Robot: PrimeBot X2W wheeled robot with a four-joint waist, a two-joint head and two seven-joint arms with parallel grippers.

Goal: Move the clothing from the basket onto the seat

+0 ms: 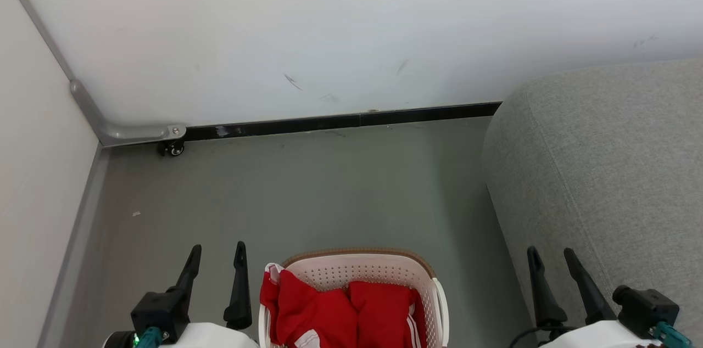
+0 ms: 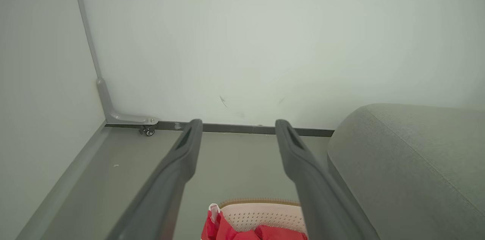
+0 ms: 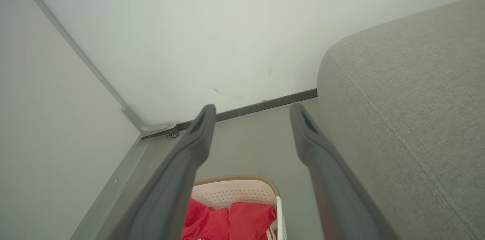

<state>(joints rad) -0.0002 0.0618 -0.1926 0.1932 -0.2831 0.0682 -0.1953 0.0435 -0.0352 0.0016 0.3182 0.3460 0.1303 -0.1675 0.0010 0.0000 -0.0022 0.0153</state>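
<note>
Grey floor [image 1: 329, 189], white wall [image 1: 329, 35]. Bright red fabric clothing [image 1: 324, 315] lies in cream perforated plastic basket [image 1: 362, 271] between left gripper [image 1: 217, 247] and right gripper [image 1: 550, 252], both spread, empty. Judged pre-grasp; next: descend, pinch fabric.

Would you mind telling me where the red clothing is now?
In the head view the clothing lies inside the basket at bottom centre, between the left gripper and the right gripper, left of the sofa.

Long, tapering dark-grey fingers [image 1: 239, 287] sit on black mounts [image 1: 159, 307] capping white forearms [image 1: 214, 336], with teal connectors [image 1: 147, 338].
</note>
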